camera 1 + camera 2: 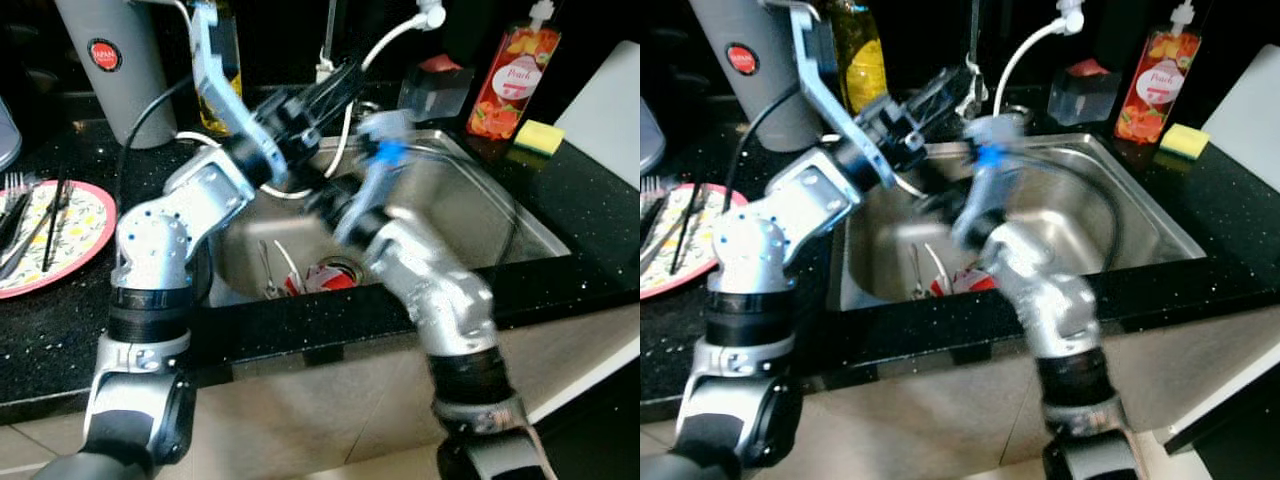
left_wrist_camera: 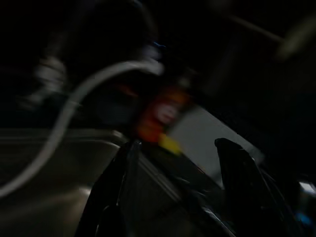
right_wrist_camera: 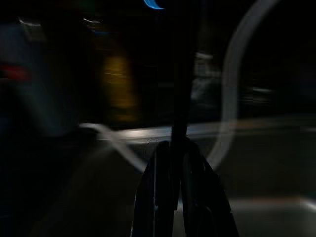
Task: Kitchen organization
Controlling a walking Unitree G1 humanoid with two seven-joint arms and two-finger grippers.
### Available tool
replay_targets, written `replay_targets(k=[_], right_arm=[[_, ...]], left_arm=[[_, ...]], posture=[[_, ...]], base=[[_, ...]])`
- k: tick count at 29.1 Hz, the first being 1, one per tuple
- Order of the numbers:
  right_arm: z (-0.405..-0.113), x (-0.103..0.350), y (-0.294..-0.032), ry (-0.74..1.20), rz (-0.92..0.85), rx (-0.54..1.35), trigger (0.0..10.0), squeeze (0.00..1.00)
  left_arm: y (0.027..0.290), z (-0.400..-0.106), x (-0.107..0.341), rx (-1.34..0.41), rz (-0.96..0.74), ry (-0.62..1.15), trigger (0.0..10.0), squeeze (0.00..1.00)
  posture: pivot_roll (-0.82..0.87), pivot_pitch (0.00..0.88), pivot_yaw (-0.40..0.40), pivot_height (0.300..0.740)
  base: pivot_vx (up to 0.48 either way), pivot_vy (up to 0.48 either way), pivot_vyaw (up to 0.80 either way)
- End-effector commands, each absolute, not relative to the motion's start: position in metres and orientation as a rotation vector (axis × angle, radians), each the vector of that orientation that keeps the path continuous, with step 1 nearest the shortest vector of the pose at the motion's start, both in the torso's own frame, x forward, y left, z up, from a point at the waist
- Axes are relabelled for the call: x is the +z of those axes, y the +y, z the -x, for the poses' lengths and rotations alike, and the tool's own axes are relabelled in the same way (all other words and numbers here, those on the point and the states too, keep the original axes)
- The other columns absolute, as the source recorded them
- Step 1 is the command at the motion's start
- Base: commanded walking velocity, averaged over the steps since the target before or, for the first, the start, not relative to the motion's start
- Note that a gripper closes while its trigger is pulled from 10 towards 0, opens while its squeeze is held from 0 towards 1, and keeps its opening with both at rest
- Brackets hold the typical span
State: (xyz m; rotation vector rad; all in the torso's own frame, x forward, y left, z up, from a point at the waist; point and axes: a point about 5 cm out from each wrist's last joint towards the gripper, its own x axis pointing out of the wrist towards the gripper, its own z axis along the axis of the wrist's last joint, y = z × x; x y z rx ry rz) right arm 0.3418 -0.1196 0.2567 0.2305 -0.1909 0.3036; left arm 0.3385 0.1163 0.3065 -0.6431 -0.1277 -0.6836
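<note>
Black speckled countertop (image 1: 60, 340) frames the steel sink (image 1: 480, 215), where your two arms cross above the basin. Your left gripper (image 2: 175, 153) holds its fingers apart over the sink's back rim. Your right gripper (image 3: 173, 158) has its fingers pressed together on a thin dark rod. Utensils (image 1: 285, 275) lie near the drain. A patterned plate (image 1: 70, 225) with forks sits left of the sink; a peach soap bottle (image 1: 512, 75) and yellow sponge (image 1: 540, 137) stand behind it.
</note>
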Motion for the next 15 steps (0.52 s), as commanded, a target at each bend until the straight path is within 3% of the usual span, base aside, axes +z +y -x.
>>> replay_targets(k=[1, 8, 11, 15], right_arm=[[-0.347, 0.247, -0.120, -0.153, -0.185, 0.242, 10.0, 0.00], [-0.354, 0.240, -0.135, -0.122, -0.120, 0.127, 10.0, 0.00], [-0.359, 0.213, -0.135, 0.024, 0.084, 0.124, 10.0, 0.00], [-0.357, 0.194, -0.129, 0.116, 0.194, 0.189, 10.0, 0.00]], left_arm=[[0.128, -0.344, 0.303, -0.600, 0.609, -0.130, 10.0, 0.00], [0.143, -0.347, 0.298, -0.503, 0.537, -0.135, 10.0, 0.00], [0.144, -0.346, 0.297, -0.471, 0.488, -0.152, 10.0, 0.00], [0.140, -0.346, 0.295, -0.458, 0.437, -0.152, 10.0, 0.00]], posture=[[0.03, 0.000, -0.014, 0.740], [0.03, 0.000, -0.015, 0.740], [0.04, 0.000, -0.016, 0.740], [0.04, 0.000, -0.016, 0.740]], base=[[0.000, 0.000, 0.00], [0.000, 0.000, 0.00], [0.000, 0.000, 0.00], [0.000, 0.000, 0.00]])
